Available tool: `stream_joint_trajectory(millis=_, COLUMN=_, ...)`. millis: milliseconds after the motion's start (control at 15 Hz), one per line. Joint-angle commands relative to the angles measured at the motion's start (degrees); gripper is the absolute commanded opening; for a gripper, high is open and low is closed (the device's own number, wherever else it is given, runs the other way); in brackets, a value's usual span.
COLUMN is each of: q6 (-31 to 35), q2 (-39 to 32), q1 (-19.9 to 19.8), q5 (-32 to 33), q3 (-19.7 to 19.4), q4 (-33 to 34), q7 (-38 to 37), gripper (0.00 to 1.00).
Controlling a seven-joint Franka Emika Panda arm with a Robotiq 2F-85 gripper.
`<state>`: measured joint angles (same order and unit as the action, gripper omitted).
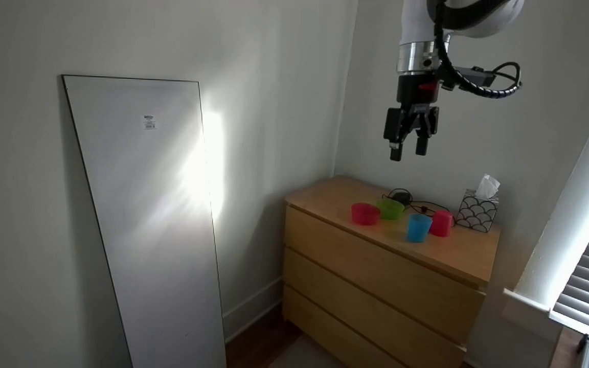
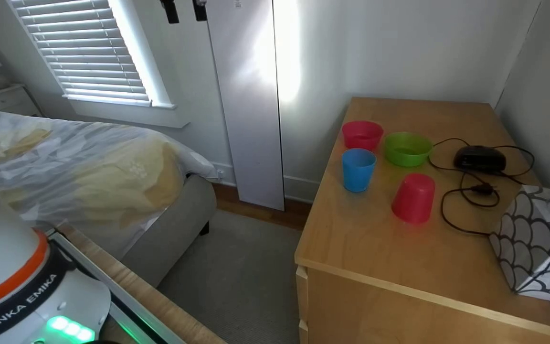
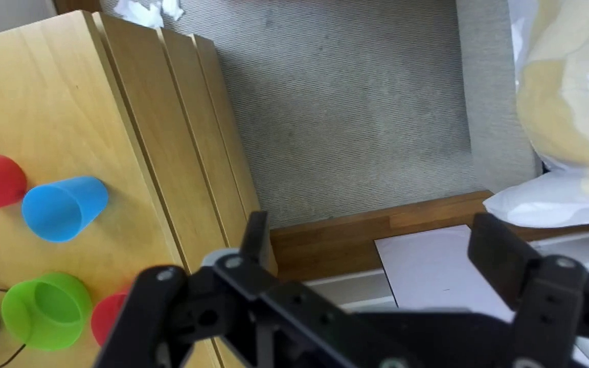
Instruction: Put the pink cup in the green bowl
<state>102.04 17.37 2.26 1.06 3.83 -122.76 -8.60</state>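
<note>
Claw point(image 1: 408, 151) up high, spread wide, gripping nothing; on surface point(image 2: 351, 243), pink cup point(image 2: 414, 198) upside down, green bowl point(image 2: 406, 153) upright, nearer edge opposite tissue box point(image 2: 528, 241)

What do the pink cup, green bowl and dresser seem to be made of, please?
The pink cup: probably smooth, satin plastic, from its even colour. The green bowl: likely smooth plastic, given its thin rim. The dresser: satin wood or veneer, apparently, with grain on top.

Low, round, bright-green plastic bowl point(image 2: 406, 157): upright, mouth up. Pinkish-red tapered plastic cup point(image 2: 413, 198): inverted, closed base up, standing near the bowl, apart from it.
</note>
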Motion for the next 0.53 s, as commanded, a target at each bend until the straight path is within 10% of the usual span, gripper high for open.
stream_joint_trajectory(millis=0, q6=7.44, q2=3.79, q1=-2.51, q5=-4.65, q3=-5.63, q4=-8.65, q7=5.88, gripper=1.00)
stream_joint_trajectory(millis=467, q6=12.68, q2=-0.48, q1=-10.65, q5=-4.32, q3=-16.54, q4=-8.16, q7=15.44, gripper=1.00)
